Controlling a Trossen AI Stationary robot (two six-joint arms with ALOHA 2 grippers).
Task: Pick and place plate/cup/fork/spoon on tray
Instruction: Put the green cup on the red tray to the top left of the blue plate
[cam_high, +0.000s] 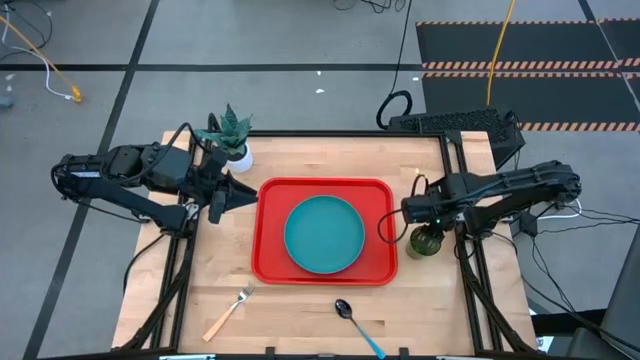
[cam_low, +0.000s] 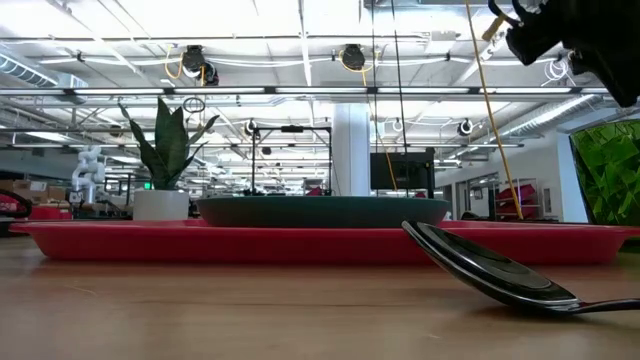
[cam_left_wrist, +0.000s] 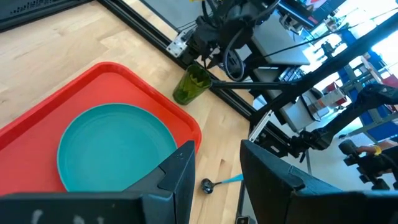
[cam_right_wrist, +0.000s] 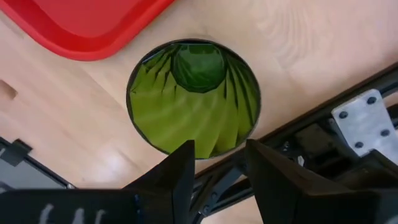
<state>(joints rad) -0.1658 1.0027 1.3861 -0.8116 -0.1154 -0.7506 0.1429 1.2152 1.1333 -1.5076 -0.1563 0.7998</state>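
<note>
The teal plate (cam_high: 324, 234) lies flat in the red tray (cam_high: 270, 262) at the table's middle. The olive-green cup (cam_high: 425, 242) stands upright on the table just right of the tray. My right gripper (cam_right_wrist: 217, 167) hangs open above it, pointing down, its fingers over one side of the cup's rim (cam_right_wrist: 186, 151) and apart from it. My left gripper (cam_left_wrist: 217, 174) waits open at the tray's left side (cam_high: 216, 200), holding nothing. The orange-handled fork (cam_high: 228, 312) and the blue-handled spoon (cam_high: 358, 325) lie on the table near its front edge.
A white pot with a green plant (cam_high: 232, 142) stands at the table's far left, behind my left gripper. The table's black frame rail (cam_right_wrist: 348, 130) runs close by the cup on its right. Bare wood lies between the tray and the cutlery.
</note>
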